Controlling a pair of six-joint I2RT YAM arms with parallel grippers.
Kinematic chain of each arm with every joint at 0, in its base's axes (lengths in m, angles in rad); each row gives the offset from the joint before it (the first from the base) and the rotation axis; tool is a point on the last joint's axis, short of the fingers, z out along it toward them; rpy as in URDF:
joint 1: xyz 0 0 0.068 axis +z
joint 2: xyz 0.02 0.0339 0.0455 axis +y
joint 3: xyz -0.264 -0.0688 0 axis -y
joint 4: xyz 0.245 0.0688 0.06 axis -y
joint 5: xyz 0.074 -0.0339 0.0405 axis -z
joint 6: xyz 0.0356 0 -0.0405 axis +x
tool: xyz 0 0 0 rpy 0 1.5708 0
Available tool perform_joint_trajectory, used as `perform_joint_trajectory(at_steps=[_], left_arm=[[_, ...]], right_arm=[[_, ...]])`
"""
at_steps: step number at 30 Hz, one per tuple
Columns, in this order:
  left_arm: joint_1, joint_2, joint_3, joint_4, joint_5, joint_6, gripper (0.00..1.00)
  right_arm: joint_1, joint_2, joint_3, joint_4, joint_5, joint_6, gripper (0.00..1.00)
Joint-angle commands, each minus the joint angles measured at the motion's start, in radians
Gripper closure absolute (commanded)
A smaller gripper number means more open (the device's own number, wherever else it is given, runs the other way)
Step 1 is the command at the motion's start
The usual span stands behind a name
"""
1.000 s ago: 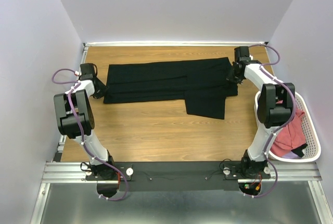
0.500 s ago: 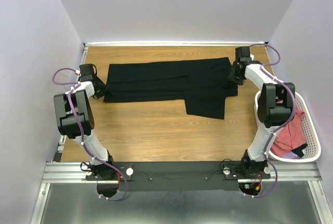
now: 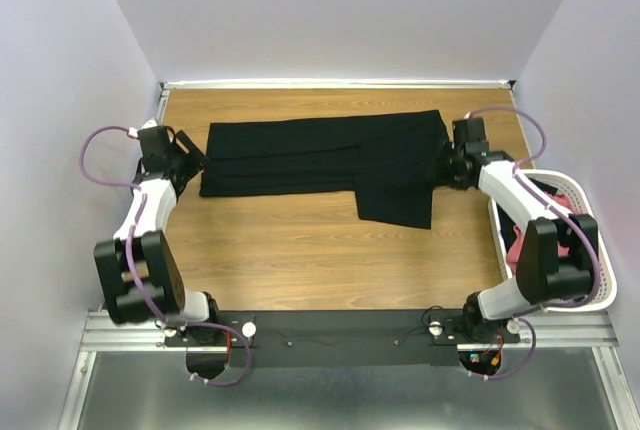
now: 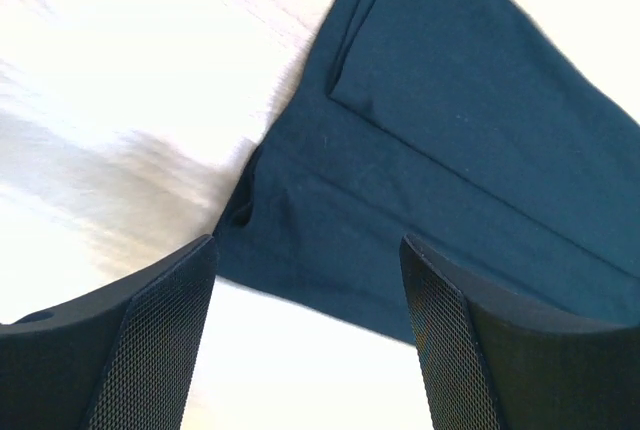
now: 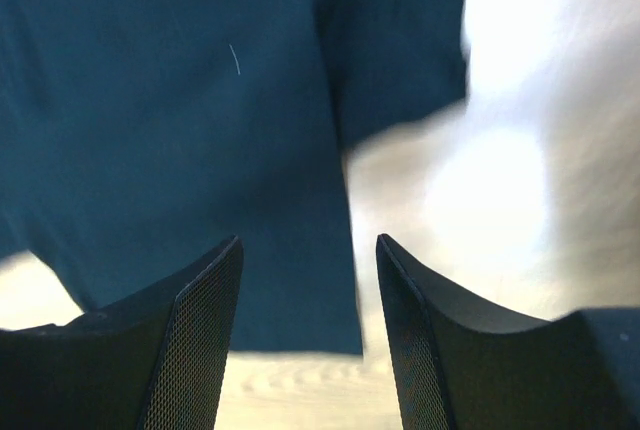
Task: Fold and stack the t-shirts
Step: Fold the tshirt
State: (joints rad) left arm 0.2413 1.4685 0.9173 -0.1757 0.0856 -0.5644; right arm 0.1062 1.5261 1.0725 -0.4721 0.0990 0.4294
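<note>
The wooden table (image 3: 290, 250) takes most of the room in front of me. On its far half lies the black shirt (image 3: 320, 150), flat on the wood and folded into a long band that runs from near the left edge almost to the right edge. At its right part one flap reaches more toward the middle of the table than the rest. It touches no other cloth.

At the right edge, toward the near corner, stands the white basket (image 3: 603, 295). Inside it I see a salmon-red shirt (image 3: 514, 248), crumpled (the right arm covers much of it, so I cannot tell how many lie there).

The left gripper (image 3: 192, 158) is at the left end of the black shirt, just beside its edge. In the left wrist view the gripper (image 4: 305, 245) has its fingers (image 4: 150, 330) spread apart with nothing between them, and the near left corner of the shirt (image 4: 450, 150) shows in the gap below.

The right gripper (image 3: 446, 164) is at the right end of the shirt. In the right wrist view the gripper (image 5: 308, 242) is also spread wide and holds nothing; the shirt (image 5: 180, 130) and its edge lie under it, a little blurred.
</note>
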Motion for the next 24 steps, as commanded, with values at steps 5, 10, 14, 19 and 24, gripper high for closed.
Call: perform_joint_trajectory(at_steps=[5, 10, 14, 19, 24], left_arm=[[-0.04, -0.319, -0.147, 0.013, -0.142, 0.133, 0.17], [-0.143, -0.479, -0.16, -0.004, -0.273, 0.179, 0.16], [-0.217, -0.523, -0.15, -0.034, -0.381, 0.198, 0.16], [-0.278, -0.536, -0.172, -0.031, -0.406, 0.205, 0.16], [-0.283, -0.527, -0.169, -0.018, -0.414, 0.201, 0.16]], right_arm=[[0.067, -0.104, -0.227, -0.008, -0.07, 0.058, 0.37], [0.102, -0.106, -0.29, -0.008, -0.041, 0.081, 0.38], [0.131, -0.092, -0.315, -0.007, -0.006, 0.101, 0.38], [0.177, -0.066, -0.33, -0.005, 0.05, 0.132, 0.39], [0.201, -0.031, -0.325, -0.003, 0.074, 0.146, 0.5]])
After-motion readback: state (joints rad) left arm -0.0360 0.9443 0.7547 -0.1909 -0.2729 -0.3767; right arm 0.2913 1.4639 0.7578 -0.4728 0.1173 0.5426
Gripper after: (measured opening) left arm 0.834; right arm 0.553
